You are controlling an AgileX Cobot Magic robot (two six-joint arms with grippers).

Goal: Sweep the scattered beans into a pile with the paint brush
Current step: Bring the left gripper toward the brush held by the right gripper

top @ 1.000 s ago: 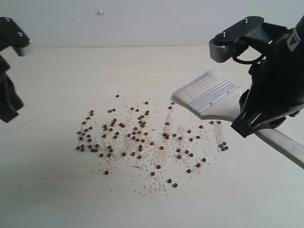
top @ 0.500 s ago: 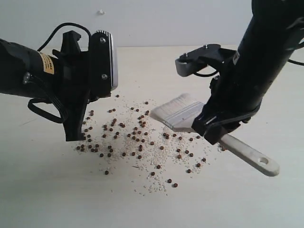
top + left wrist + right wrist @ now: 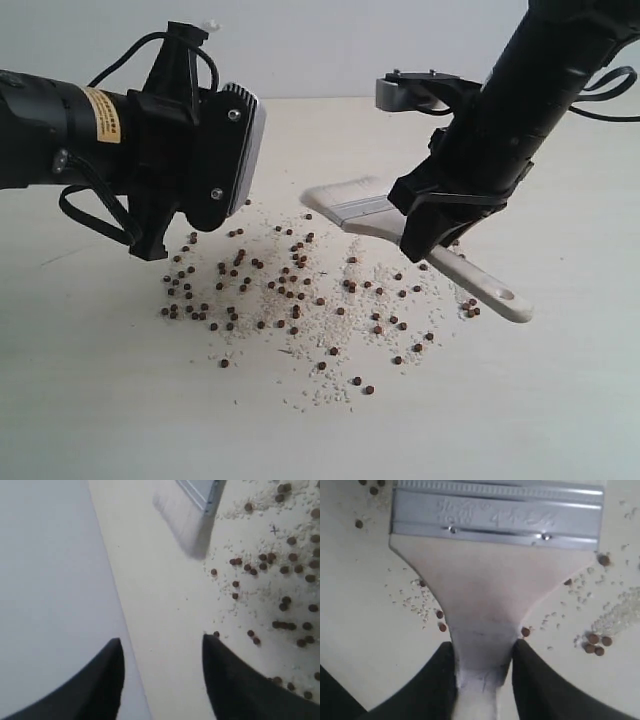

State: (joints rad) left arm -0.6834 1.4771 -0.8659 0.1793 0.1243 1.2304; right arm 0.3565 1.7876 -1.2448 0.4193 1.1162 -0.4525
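Dark brown beans (image 3: pixel 290 290) lie scattered with tiny white grains across the middle of the pale table (image 3: pixel 100 410); no gathered pile shows. My right gripper (image 3: pixel 425 238) is shut on the paint brush, its jaws clamped on the cream handle (image 3: pixel 480 615) just behind the silver ferrule (image 3: pixel 495 515). The off-white bristles (image 3: pixel 335 195) hang at the far edge of the spread, and the handle's holed end (image 3: pixel 505 298) points toward the near right. My left gripper (image 3: pixel 162 642) stands open and empty over the table near the far left of the beans. Beans (image 3: pixel 280 570) and bristles (image 3: pixel 182 517) lie ahead of it.
The left arm's black body (image 3: pixel 150 160) hovers over the left end of the scatter. A pale wall (image 3: pixel 320 45) rises behind the table's far edge. A few stray beans (image 3: pixel 362 385) lie nearest the front.
The left arm has swung in from the left and tilted up, and its jaws have opened. The right arm has carried the brush leftward and lowered it toward the far side of the beans.
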